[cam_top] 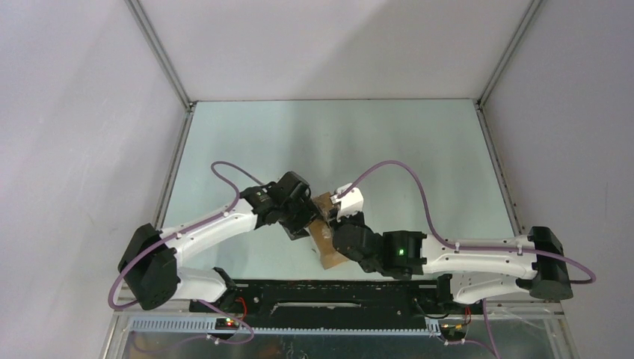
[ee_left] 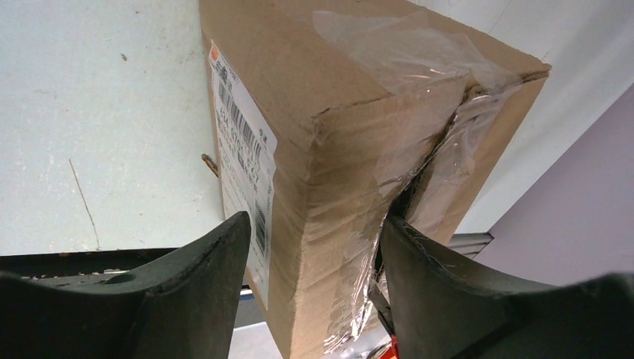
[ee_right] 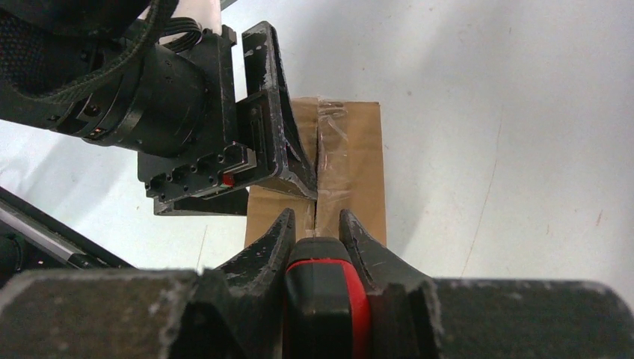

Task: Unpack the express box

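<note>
Express box (ee_right: 351, 164) sits between the fingers of the left gripper (ee_left: 314, 224). Its taped seam (ee_right: 318, 149) points to 12 o'clock from the right gripper (ee_right: 315, 218), which grips the red knife (ee_right: 321, 299).

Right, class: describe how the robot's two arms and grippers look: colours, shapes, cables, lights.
The left arm and right arm share white link shells and black joint housings. A purple cable loops along each. A green light glows on the right arm's black wrist block. The left gripper and right gripper have matte black, curved, tapering fingers, scuffed at the edges.
</note>
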### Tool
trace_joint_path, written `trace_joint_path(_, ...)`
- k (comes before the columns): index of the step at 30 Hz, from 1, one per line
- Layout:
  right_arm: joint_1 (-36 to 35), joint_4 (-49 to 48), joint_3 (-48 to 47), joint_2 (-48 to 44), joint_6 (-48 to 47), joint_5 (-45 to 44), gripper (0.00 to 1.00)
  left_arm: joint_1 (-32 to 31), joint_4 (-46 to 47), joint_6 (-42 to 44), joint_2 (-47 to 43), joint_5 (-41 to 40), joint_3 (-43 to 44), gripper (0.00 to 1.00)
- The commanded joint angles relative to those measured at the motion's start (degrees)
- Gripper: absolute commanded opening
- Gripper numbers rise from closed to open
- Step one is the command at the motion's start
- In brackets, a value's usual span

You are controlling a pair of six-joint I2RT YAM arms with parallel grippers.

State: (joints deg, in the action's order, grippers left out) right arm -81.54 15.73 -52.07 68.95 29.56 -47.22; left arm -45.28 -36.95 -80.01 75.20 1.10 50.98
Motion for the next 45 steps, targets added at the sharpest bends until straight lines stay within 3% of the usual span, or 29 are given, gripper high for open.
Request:
trace_joint_path(1,-2.99,10.54,-3.31,0.93,7.24,6.35,0.0,1.99,-0.26,-3.52,0.13,-12.39,-3.44,0.67)
trace_joint_path(23,-3.63,15.07,-9.09,0.57,4.14,4.58,0.0,6.53,3.31,-4.24,2.09,-15.28,-3.0,0.64)
trace_joint_path(33,-5.11,20.54,-7.94,1.74,11.19,3.21,0.0,8.01,5.45,-3.72,3.24,-15.91,-3.14,0.65)
trace_joint_path(40,-6.34,18.43,-6.61,-2.46,11.34,-1.91,0.0,8.07,5.66,-2.56,3.91,-15.86,-2.83,0.72)
trace_joint_path(45,-6.7,6.08,-2.52,-4.52,2.22,-3.77,0.0,7.4,4.42,0.45,3.17,-13.55,-0.83,0.92)
